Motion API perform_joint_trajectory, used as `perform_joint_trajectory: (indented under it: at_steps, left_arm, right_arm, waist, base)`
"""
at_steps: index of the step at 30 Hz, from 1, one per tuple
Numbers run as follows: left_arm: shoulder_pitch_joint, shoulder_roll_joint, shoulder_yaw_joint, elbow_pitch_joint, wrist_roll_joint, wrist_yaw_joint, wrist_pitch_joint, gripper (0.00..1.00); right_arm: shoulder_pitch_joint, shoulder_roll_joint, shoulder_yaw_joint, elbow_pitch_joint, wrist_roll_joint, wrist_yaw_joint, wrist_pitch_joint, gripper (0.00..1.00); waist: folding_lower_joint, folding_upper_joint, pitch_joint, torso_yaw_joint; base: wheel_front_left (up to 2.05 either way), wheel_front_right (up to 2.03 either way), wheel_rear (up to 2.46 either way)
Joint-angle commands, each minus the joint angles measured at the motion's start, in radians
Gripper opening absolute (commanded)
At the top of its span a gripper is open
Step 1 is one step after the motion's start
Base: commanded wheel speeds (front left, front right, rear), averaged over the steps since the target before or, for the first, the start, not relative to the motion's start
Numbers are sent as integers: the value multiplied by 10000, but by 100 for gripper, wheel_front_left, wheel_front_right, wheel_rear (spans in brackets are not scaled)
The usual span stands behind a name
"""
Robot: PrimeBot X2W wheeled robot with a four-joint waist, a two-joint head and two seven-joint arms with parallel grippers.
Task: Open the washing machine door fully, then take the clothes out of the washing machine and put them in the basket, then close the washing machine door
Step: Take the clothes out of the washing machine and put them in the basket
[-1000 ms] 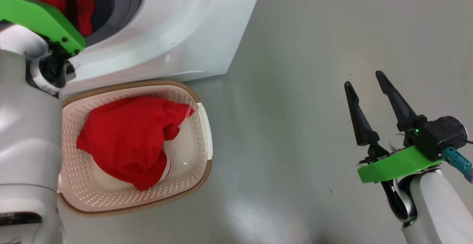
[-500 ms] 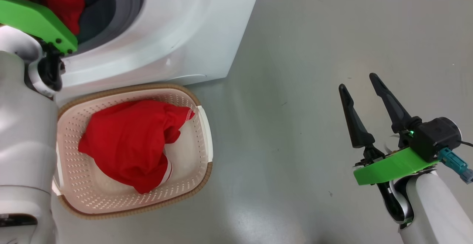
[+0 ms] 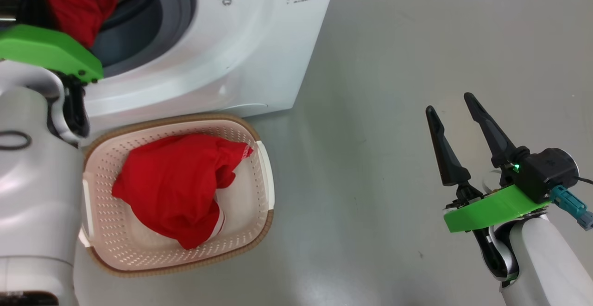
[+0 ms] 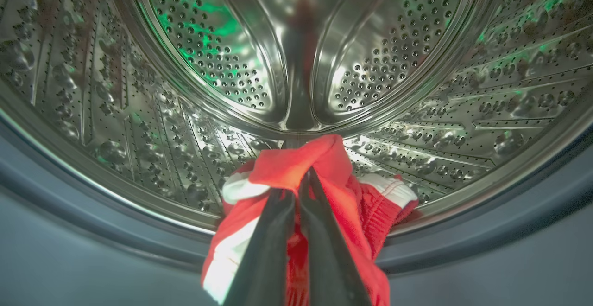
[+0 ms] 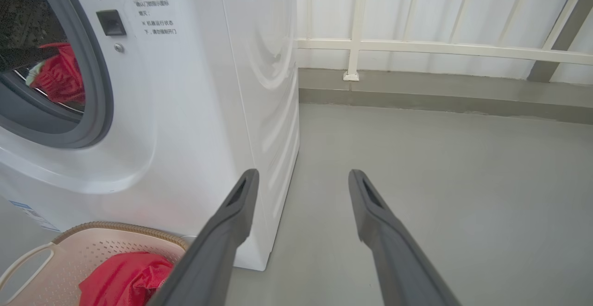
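Note:
Inside the washing machine's (image 3: 241, 55) steel drum (image 4: 222, 60), my left gripper (image 4: 303, 178) is shut on a fold of the red clothes (image 4: 361, 204) with white trim, which lie on the grey gasket lip. In the head view this red cloth (image 3: 78, 0) shows in the opening above my left wrist's green bracket (image 3: 51, 51). Another red garment (image 3: 176, 190) lies in the cream basket (image 3: 264, 176) on the floor in front of the machine. Off to the right, my right gripper (image 3: 448, 103) hangs open over the floor with nothing in it. The washing machine door is out of view.
Grey floor (image 3: 394, 111) runs from the right of the machine to a wall with a white rail (image 5: 417, 46). The basket (image 5: 92, 245) stands close against the machine's (image 5: 208, 88) lower front. My pale left forearm (image 3: 37, 181) stands beside the basket's left side.
My left gripper has shut on the red cloth in the drum. The head camera has shifted a little, moving the whole picture. The right arm has hardly moved.

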Motion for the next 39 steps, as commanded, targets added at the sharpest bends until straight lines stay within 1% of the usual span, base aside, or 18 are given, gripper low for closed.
perform_joint_trajectory:
  at_steps: [1, 5, 9, 15, 20, 24, 32, 36, 39]
  left_arm:
    - [248, 394, 96, -353, 147, -112, -113, 0]
    - [792, 451, -117, -950, 566, -96, -183, 0]
    - [1542, 447, -84, -2103, 962, 36, -190, 0]
    - [3046, 190, 238, -3934, 1350, 226, -193, 0]
    - [4222, 15, 461, -5094, 1596, 265, -193, 0]
    - [5019, -169, 552, -5902, 1715, 216, -194, 0]
    - [6715, -585, 743, -7656, 1791, 277, -194, 0]
    - [7506, -717, 817, -8573, 1823, 324, -194, 0]
    - [7888, -767, 802, -8952, 1814, 363, -194, 0]
  right_arm:
    - [50, -76, 149, -192, 13, 4, -63, 100]
    - [72, -69, 163, -151, 2, 4, -63, 100]
    - [97, -54, 187, -127, -25, 4, -63, 100]
    - [214, 4, 243, -3, -53, 4, -63, 100]
    - [323, 63, 354, 79, -78, 4, -63, 100]
    - [408, 73, 347, 137, -104, 4, -63, 100]
    - [673, 125, 350, 250, -164, 4, -63, 100]
    - [795, 188, 370, 298, -166, 4, -63, 100]
    - [860, 213, 365, 323, -173, 4, -63, 100]
  waist:
    - [0, 0, -118, 92]
    - [0, 0, -376, 186]
    - [0, 0, -632, 260]
    - [0, 0, -1108, 337]
    - [0, 0, -1469, 398]
    - [0, 0, -1746, 469]
    - [0, 0, -2365, 630]
    - [0, 0, -2663, 674]
    - [0, 0, -2788, 698]
  base:
    - [0, 0, 0]
    - [0, 0, 0]
    - [0, 0, 0]
    - [0, 0, 0]
    - [0, 0, 0]
    - [0, 0, 0]
    - [0, 0, 0]
    - [0, 0, 0]
    - [0, 0, 0]
